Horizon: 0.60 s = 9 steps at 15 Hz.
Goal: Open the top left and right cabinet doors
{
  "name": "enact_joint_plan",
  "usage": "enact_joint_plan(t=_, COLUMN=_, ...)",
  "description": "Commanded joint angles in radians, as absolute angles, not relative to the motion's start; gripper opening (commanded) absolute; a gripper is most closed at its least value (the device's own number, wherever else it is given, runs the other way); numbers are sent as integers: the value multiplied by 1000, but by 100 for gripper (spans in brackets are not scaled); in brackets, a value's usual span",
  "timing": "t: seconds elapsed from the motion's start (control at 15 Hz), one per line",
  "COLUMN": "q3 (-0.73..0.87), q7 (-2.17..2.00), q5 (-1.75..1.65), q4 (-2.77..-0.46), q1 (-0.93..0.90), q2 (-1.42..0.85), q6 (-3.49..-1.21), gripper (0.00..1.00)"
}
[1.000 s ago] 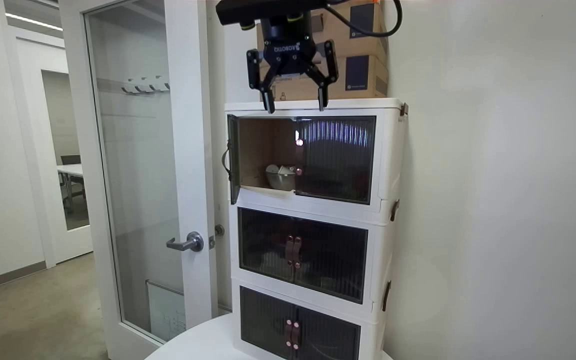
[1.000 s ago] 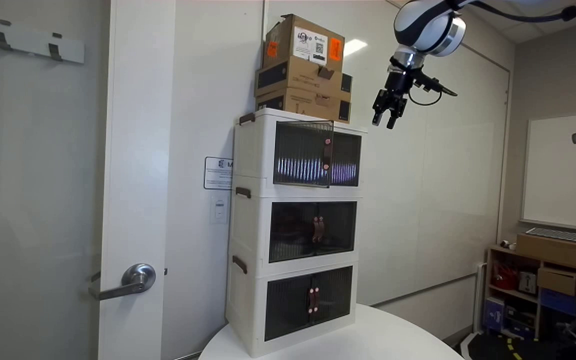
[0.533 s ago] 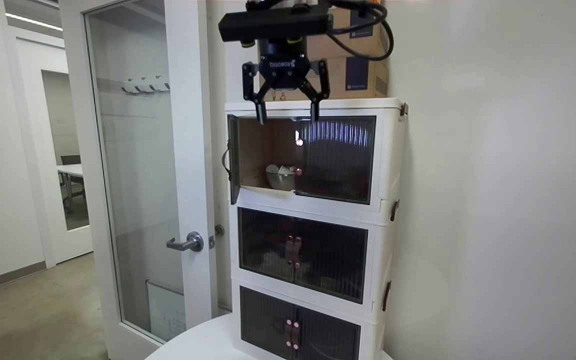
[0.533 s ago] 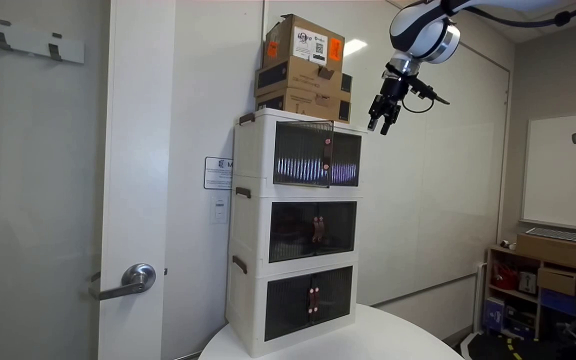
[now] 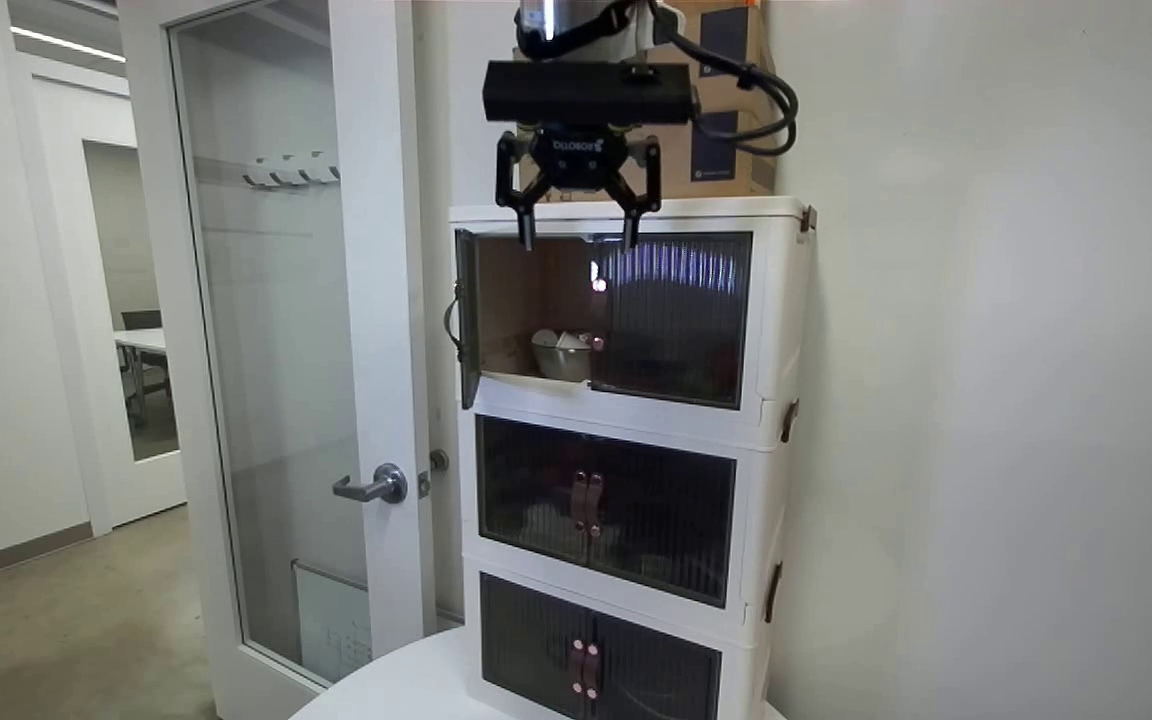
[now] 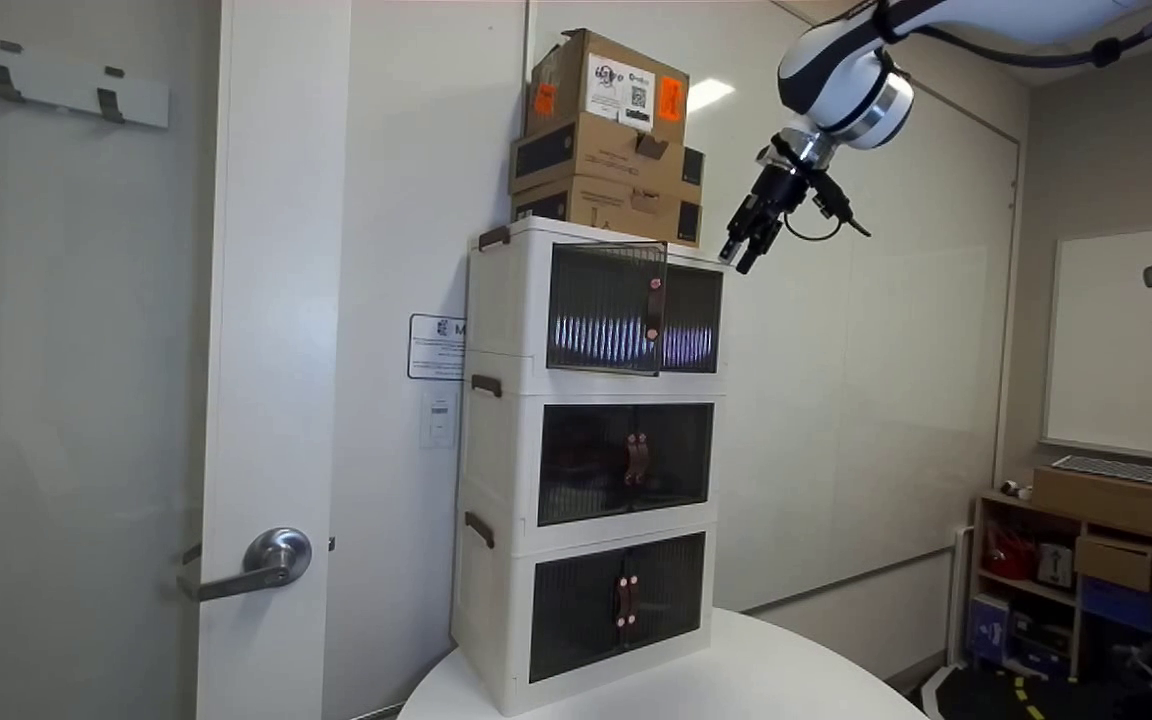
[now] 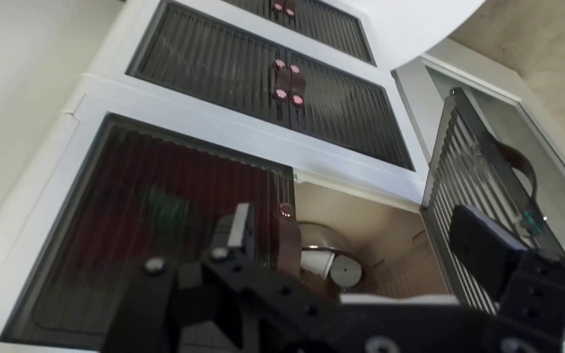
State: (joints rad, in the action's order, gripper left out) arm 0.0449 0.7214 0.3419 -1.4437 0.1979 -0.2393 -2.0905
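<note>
The top left door (image 5: 469, 320) is swung open outward; it also shows in an exterior view (image 6: 604, 300) and at the right of the wrist view (image 7: 483, 181). The top right door (image 5: 681, 320) is shut; it also shows in an exterior view (image 6: 693, 320) and in the wrist view (image 7: 165, 220). Its brown strap handle (image 7: 290, 240) is at its inner edge, partly hidden by a finger. My gripper (image 5: 578, 246) is open and empty, in front of the top tier near its upper edge. It also shows in an exterior view (image 6: 736, 262) and in the wrist view (image 7: 356, 228).
The white cabinet (image 5: 626, 425) stands on a round white table (image 5: 401, 680). A metal bowl (image 5: 562, 358) with white items sits inside the open top left compartment. Cardboard boxes (image 6: 601, 150) are stacked on top. The lower doors (image 5: 606, 505) are shut. A glass room door (image 5: 276, 330) stands beside.
My gripper has come down and closer to the cabinet, and the wrist has tilted. Its fingers stay open. The cabinet doors have not moved.
</note>
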Motion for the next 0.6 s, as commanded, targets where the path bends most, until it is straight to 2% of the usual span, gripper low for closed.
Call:
enact_joint_plan(t=0.0, q3=10, q7=878, q5=568, q4=-1362, q1=270, q2=-325, q6=-2122, gripper=100)
enact_joint_plan(t=0.53, q3=-23, q7=1226, q5=814, q4=-1191, q1=366, q2=-492, q6=-1932, gripper=100)
